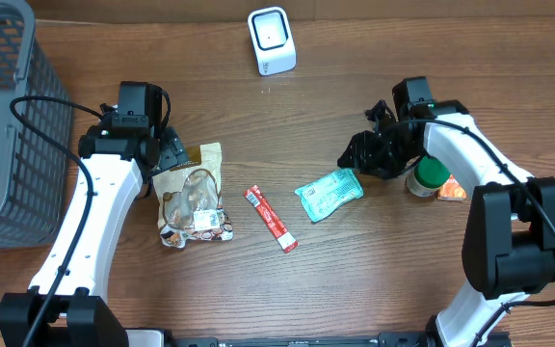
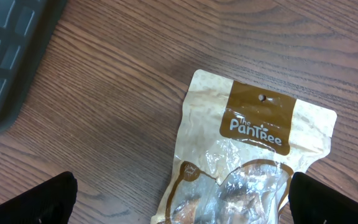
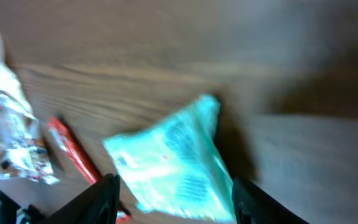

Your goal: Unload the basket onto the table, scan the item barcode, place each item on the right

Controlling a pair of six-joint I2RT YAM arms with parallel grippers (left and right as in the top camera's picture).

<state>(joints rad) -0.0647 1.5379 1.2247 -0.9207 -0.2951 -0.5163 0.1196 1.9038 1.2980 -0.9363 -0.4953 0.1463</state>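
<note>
The basket (image 1: 8,125) sits far left. My left gripper (image 2: 188,202) hangs wide open over the bag (image 2: 253,155). The packet (image 1: 329,195) is in the middle, on the table just below my part-open right gripper (image 3: 176,199); it is not yet between the fingers. The scanner (image 1: 272,40) stands far behind.

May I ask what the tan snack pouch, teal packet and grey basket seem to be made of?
Tan snack pouch: probably matte plastic film, with a glossy crinkled clear window. Teal packet: thin plastic film, seemingly; wrinkled, shiny. Grey basket: rigid moulded plastic, likely; matte lattice walls.
</note>
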